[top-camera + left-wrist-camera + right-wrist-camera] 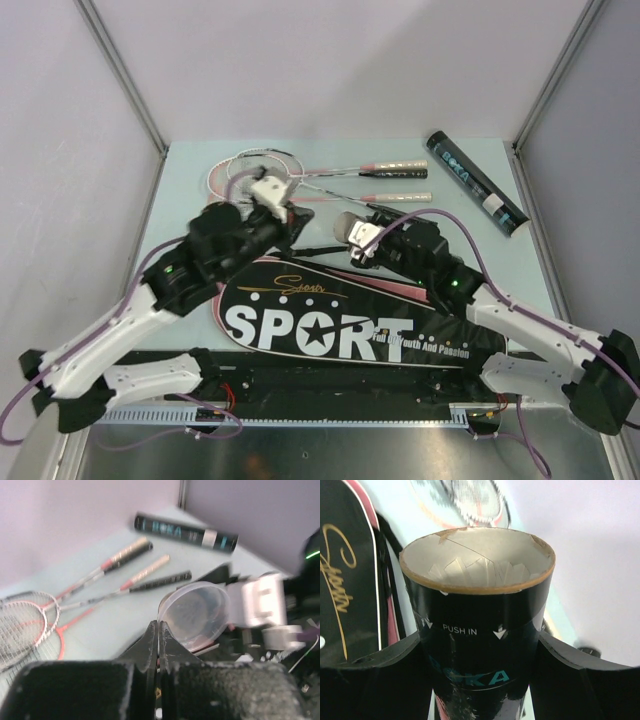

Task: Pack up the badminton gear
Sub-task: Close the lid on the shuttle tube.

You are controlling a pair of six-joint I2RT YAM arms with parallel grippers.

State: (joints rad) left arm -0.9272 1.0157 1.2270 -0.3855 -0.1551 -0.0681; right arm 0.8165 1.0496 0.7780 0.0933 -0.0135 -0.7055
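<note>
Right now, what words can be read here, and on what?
"SPORT": racket bag.
"Full Of Youth And Passion": same bag, small.
"PUSH IN": open shuttlecock tube.
"OKA", first letter hidden: same tube.
"BOKA": far tube, blurred.
Gold script on bag: unreadable.

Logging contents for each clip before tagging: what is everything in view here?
rackets: four by their handles, pink-and-white, far middle
lying tube: one, dark with teal print, far right
held tube: one, dark, open-topped, in the right claw
shuttlecocks: count unclear, white, inside the held tube
clear round piece: one, translucent, just past the tips of the left claw; blurred
racket bag: one, black with white SPORT lettering, near side
table: one, pale teal
left claw: one, black, shut
right claw: one, black, closed on the held tube
</note>
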